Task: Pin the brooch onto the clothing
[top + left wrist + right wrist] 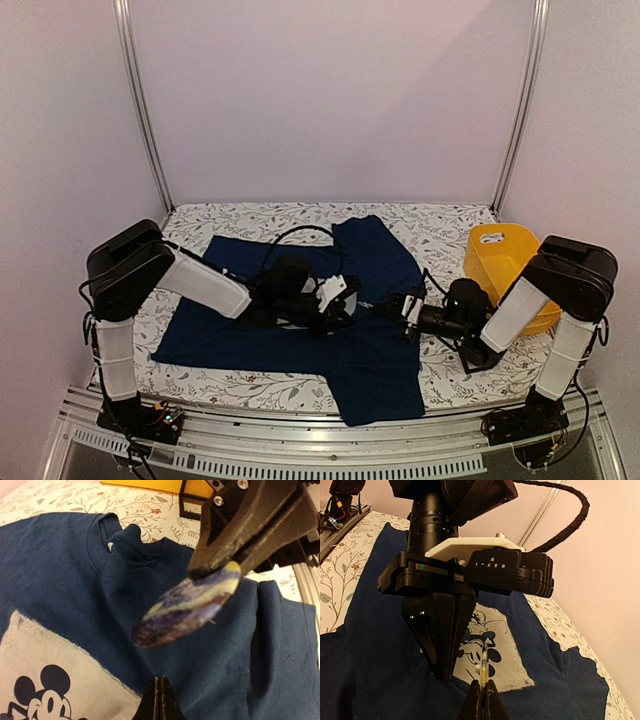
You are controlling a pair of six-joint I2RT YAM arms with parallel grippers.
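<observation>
Floral-printed white cloth [250, 215] is stretching out beneath everything, and the navy blue short-sleeved T-shirt [370, 350] is lying spread across it. The right gripper [481, 687] is clamping fully shut on the rim of the oval brooch [187, 605], swirled blue and yellow on its face, and is holding it tilted above the fabric below the collar [125, 542], beside the pale cartoon-mouse print [60, 665]. The left gripper [443, 674] is pointing down at the shirt right next to it, jaws closed (whether it is pinching any cloth, I cannot tell). I am worrying about three things. With a hold on the rim only, pushing the pin in could be twisting the brooch out of the grip. Loose fabric may be sliding or bunching instead of taking the pin. And both grippers are working close enough to knock each other.
</observation>
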